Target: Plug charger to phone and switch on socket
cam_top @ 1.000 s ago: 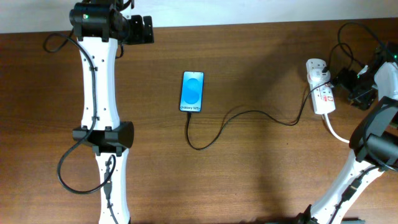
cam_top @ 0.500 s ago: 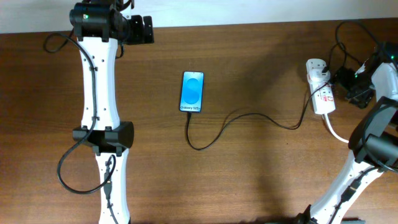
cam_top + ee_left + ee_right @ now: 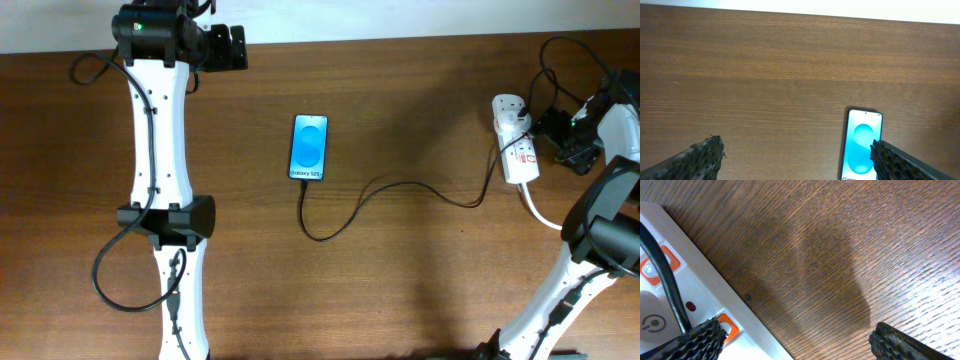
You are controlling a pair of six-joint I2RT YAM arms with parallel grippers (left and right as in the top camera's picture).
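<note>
Right gripper [image 3: 796, 332] poised beside the socket [image 3: 518, 158], fingers spread wide and empty, ahead of pressing the switch [image 3: 729, 325].

From above: phone [image 3: 309, 147] face up at the middle of the table [image 3: 420, 300], blue screen lit, the charger [image 3: 400, 183] apparently seated in the edge nearest the robot and looping across the wood to the socket at far right. Left gripper [image 3: 797, 147] off toward the far edge, spread open, holding nothing. From the right wrist: white socket body at lower left, the orange-red switch just beside one fingertip, a black cable [image 3: 665, 280] crossing above it. Probably best to close the fingers into one firm tip, line up squarely over that rocker, press straight down and lightly, and keep clear of the cable to avoid dragging the strip.
</note>
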